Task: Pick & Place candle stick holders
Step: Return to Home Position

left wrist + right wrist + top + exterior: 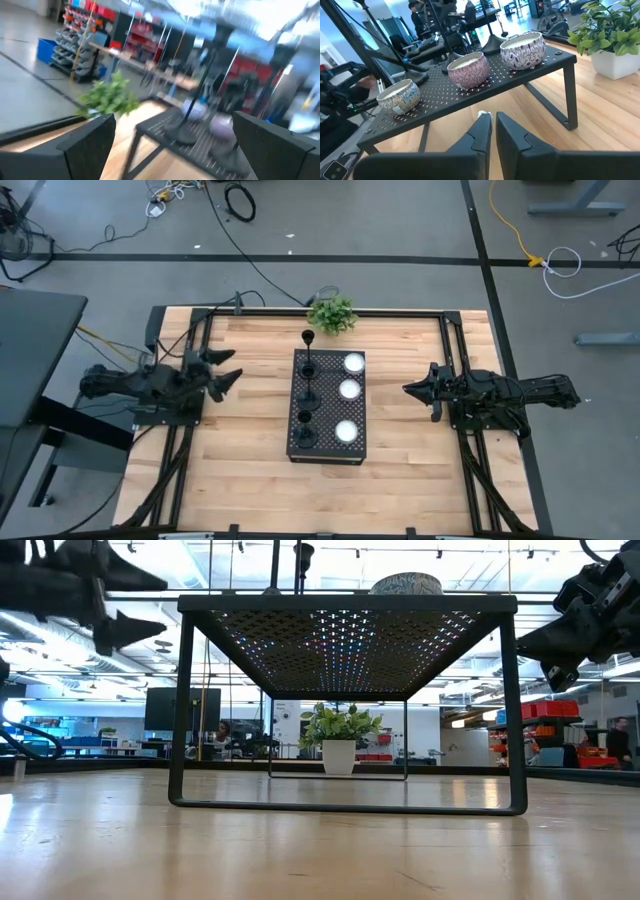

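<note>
At the middle of the bench (250, 480), three candle stick holders (309, 395) stand along the left side of a black shelf (328, 452), beside three candles (349, 389). The left end effector (232, 367) hovers well clear, fingers wide; the right end effector (407, 389), opposite, is narrowed and empty.

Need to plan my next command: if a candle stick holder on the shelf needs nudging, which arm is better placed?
Left, probably. The candle stick holders stand along the side of the shelf facing the left claw, which is open; the candles sit between them and the shut right claw.
</note>
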You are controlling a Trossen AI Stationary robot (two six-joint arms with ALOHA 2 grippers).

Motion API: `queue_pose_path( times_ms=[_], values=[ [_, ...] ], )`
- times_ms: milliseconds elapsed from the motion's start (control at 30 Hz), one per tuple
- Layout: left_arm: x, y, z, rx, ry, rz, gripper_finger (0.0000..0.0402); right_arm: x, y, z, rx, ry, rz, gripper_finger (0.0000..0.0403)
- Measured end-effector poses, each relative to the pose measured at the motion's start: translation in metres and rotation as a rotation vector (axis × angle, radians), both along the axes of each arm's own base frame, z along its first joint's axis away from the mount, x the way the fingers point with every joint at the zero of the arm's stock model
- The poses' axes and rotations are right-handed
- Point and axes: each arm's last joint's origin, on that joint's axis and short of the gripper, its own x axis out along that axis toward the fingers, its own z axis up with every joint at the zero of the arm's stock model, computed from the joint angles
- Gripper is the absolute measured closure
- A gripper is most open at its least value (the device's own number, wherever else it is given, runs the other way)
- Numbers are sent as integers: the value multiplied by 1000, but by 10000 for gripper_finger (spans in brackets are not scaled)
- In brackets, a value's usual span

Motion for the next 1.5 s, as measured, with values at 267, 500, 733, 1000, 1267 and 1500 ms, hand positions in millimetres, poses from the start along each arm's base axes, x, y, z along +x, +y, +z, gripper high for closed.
queue_pose_path(
  times_ms=[267, 500, 733, 1000, 1267, 1500],
  values=[
    [13, -3, -36, -16, 71, -25, 3, 0, 0, 0, 0, 0, 0, 376],
    [13, -3, -36, -19, 68, -24, 3, 0, 0, 0, 0, 0, 0, 376],
    [13, -3, -35, -21, 57, -23, 3, 0, 0, 0, 0, 0, 0, 376],
    [13, -3, -35, -21, 52, -23, 3, 0, 0, 0, 0, 1, 0, 376],
    [13, -3, -35, -21, 52, -24, 3, 0, 0, 0, 0, 1, 0, 376],
    [13, -3, -35, -21, 51, -24, 3, 0, 0, 0, 0, 1, 0, 376]
  ],
)
